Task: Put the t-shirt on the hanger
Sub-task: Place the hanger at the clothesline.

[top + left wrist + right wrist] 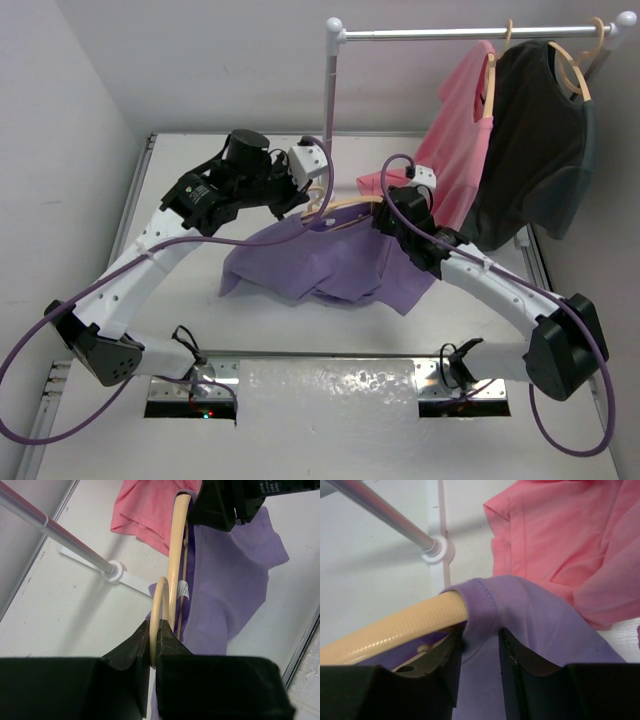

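The lavender t-shirt lies bunched on the table under both grippers. The tan hanger is held above it. My left gripper is shut on the hanger's hook, as the left wrist view shows, with the hanger's arm running away over the t-shirt. My right gripper is at the hanger's right end. In the right wrist view its jaws are closing on t-shirt cloth just below the collar, which is drawn over the hanger's arm.
A clothes rack's rail crosses the back right, with a pink shirt and a black shirt hanging on two more hangers. Its pole stands just behind the grippers, on a white base. The pink shirt's hem rests near my right gripper.
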Action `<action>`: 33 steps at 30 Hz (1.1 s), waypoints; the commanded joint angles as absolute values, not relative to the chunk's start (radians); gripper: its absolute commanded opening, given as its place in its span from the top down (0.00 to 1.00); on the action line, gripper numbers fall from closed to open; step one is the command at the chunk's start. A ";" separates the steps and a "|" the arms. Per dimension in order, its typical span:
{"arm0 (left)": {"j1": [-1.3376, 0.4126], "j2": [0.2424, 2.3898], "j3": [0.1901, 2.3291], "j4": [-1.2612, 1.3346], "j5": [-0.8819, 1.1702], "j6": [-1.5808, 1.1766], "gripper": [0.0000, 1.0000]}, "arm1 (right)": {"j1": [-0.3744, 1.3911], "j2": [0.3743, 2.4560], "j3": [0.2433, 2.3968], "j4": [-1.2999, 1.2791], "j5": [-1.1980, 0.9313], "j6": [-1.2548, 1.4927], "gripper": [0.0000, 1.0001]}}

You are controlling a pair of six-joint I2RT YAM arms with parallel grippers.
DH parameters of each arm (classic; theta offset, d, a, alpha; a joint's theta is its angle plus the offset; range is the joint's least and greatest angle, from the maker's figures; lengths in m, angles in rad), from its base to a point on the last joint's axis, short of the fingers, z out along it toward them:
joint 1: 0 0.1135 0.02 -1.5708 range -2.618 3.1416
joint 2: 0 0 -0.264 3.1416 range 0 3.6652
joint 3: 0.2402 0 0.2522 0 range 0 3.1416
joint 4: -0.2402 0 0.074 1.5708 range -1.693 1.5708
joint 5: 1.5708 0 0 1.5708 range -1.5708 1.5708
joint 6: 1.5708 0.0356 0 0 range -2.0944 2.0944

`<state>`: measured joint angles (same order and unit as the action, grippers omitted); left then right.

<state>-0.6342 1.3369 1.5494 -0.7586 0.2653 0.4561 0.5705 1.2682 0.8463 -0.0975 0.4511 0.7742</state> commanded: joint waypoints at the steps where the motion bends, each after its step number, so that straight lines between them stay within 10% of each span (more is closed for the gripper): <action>1: -0.640 1.301 1.572 -0.673 0.268 0.451 1.00 | 0.563 1.281 0.882 -0.067 0.505 0.804 0.67; 6: -0.638 1.299 1.575 -0.675 0.276 0.457 1.00 | 0.558 1.310 0.911 -0.054 0.520 0.775 0.99; 30: -0.638 1.394 1.670 -0.704 0.186 0.578 1.00 | 0.753 1.310 1.051 -0.199 0.299 0.169 1.00; 31: -0.638 1.381 1.674 -0.704 0.186 0.584 1.00 | 0.755 1.298 1.046 -0.230 0.273 0.154 0.87; 33: -0.638 1.352 1.661 -0.710 0.192 0.610 1.00 | 0.755 1.251 1.066 -0.315 0.181 0.071 0.27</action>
